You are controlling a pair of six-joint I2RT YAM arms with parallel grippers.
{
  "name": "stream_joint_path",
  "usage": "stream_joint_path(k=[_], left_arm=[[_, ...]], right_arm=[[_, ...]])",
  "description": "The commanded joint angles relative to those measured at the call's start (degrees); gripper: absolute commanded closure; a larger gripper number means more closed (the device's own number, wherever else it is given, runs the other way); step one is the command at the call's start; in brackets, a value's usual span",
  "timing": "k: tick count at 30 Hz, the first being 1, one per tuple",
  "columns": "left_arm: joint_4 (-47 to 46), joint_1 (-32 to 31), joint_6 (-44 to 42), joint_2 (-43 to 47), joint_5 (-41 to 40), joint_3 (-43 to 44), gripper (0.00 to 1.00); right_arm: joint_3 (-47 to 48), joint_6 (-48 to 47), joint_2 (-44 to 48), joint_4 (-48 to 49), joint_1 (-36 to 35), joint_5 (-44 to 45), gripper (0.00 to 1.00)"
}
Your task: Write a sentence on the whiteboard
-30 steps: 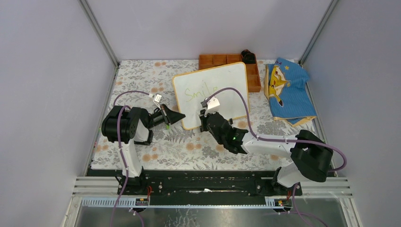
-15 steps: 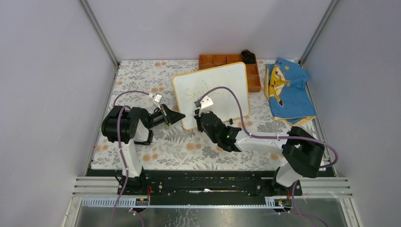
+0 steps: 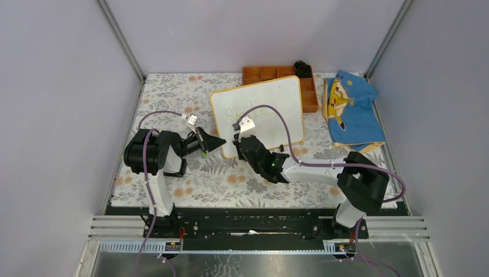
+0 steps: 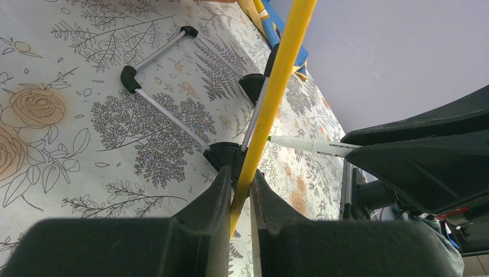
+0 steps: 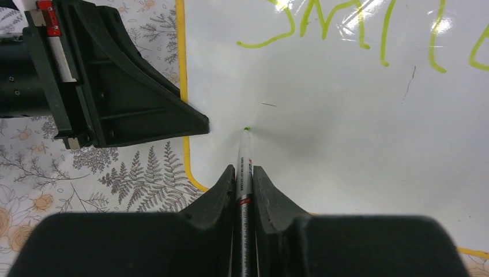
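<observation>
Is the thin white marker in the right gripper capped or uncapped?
Uncapped: the thin white marker, clamped in the right gripper, shows a bare green tip against the orange-framed white whiteboard.
</observation>
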State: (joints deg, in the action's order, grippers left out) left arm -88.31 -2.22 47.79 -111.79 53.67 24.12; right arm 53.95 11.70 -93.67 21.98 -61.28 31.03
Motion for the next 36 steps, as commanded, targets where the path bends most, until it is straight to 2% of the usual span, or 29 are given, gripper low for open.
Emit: stream_joint_path(k=[1,21,36], left_arm=[[3.15,0.2,-1.45,-1.06,-2.69,0.14,1.0],[3.15,0.2,-1.39,-1.11,-2.78,0.15,1.0],[3.24,0.11,-1.47,-1.06,-2.78,0.18,1.0]], right_arm=[[3.28,-0.9,-0.95,0.48,-0.49,1.48,1.0],[1.42,0.03,-1.01,-2.33,-0.55,-1.87,1.0],[-0.87,1.8,0.55,-5.6,-0.49,4.4,1.0]])
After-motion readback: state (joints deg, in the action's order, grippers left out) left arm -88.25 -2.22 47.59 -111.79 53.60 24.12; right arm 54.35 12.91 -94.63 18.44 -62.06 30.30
